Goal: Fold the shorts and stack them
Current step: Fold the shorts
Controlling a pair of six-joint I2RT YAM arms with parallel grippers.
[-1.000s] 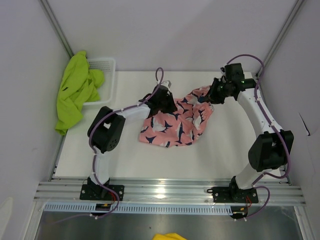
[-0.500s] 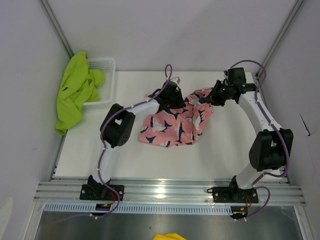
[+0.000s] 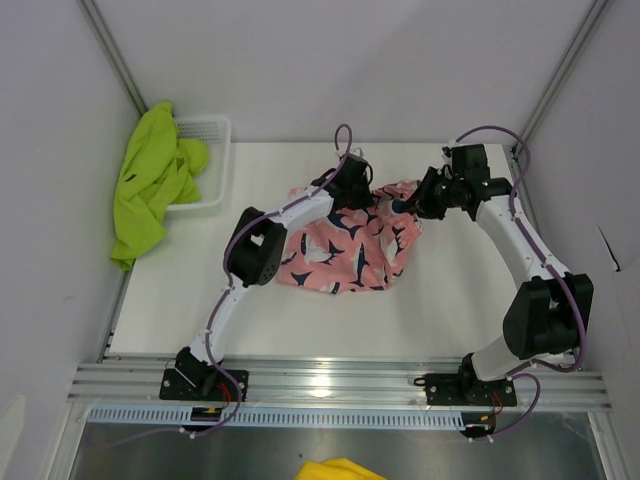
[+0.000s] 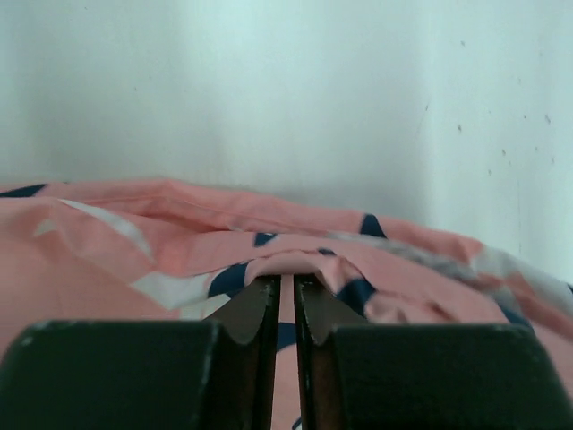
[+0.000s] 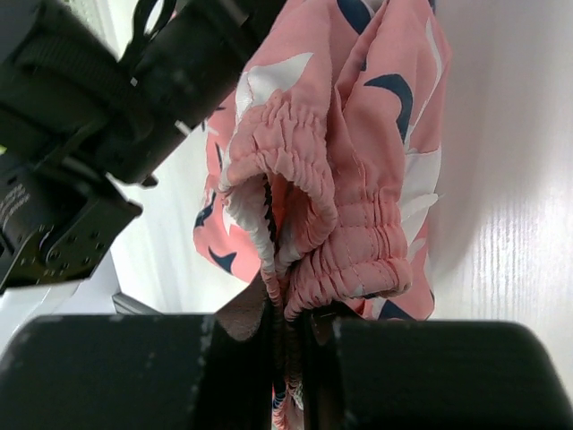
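Top external: pink shorts (image 3: 345, 250) lay on the table (image 3: 300, 310), far edge gripped.
We noted left claw (image 4: 286, 285) pinching a thin fold, right claw (image 5: 286, 313) clamped on the waistband; uneven pulling might slip the fold.

From where I stand, the white table (image 3: 450, 290) carries the pink shorts (image 3: 335, 255). They lie crumpled between the two sets of jaws and spread from them toward the arm bases. The left gripper (image 3: 360, 192) nips a small fold at their far edge. The right gripper (image 3: 402, 205) has the gathered waistband pinched and lifted off the tabletop, so only the part nearer than the jaws lies flat. Well off to the left of the left jaws, in the far corner, sits a white mesh basket (image 3: 215, 130). The lime green shorts (image 3: 150, 190) are draped over its rim and spill down past the table's left edge.
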